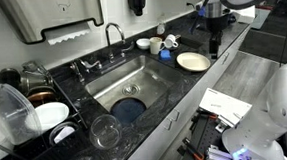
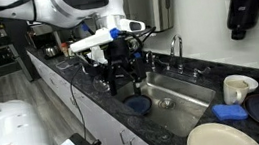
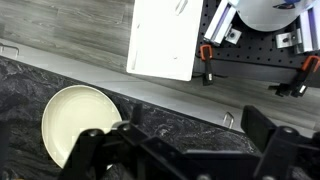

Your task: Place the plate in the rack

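Observation:
The cream plate [image 1: 192,61] lies flat on the dark counter to the right of the sink. It also shows in an exterior view [image 2: 222,137] and at the lower left of the wrist view [image 3: 75,122]. My gripper [image 1: 214,44] hangs open and empty above the counter, just beside the plate and not touching it. It shows in the wrist view [image 3: 197,118] and in an exterior view [image 2: 121,81]. The black wire rack [image 1: 74,117] stands at the far left of the counter and holds several dishes.
A dark blue dish [image 1: 128,109] lies in the sink, with the faucet [image 1: 114,37] behind. A clear glass bowl [image 1: 105,132] sits by the rack. Cups [image 1: 143,42] and a blue sponge [image 1: 165,55] stand behind the plate. The counter's front edge [image 3: 180,95] is close.

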Action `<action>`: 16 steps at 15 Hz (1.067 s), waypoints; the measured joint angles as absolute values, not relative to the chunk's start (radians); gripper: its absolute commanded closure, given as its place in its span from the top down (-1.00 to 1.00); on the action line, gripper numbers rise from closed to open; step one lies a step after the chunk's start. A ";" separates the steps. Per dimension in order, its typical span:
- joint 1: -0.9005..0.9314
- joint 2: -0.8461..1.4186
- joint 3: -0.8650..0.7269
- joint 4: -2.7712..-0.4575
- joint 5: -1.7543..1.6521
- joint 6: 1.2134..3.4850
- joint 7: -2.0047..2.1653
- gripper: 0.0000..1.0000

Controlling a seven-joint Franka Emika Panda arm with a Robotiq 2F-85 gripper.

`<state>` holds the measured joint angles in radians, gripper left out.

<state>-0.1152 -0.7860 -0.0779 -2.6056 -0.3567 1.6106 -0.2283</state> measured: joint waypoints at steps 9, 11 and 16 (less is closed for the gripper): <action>-0.114 -0.786 -0.079 -2.606 -0.357 1.611 -0.227 1.00; -0.106 -0.784 -0.082 -2.606 -0.357 1.614 -0.205 1.00; -0.084 -0.738 -0.108 -2.631 -0.350 1.747 -0.132 1.00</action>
<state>-0.0840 -0.7384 -0.1078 -2.6307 -0.3502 1.7466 -0.1315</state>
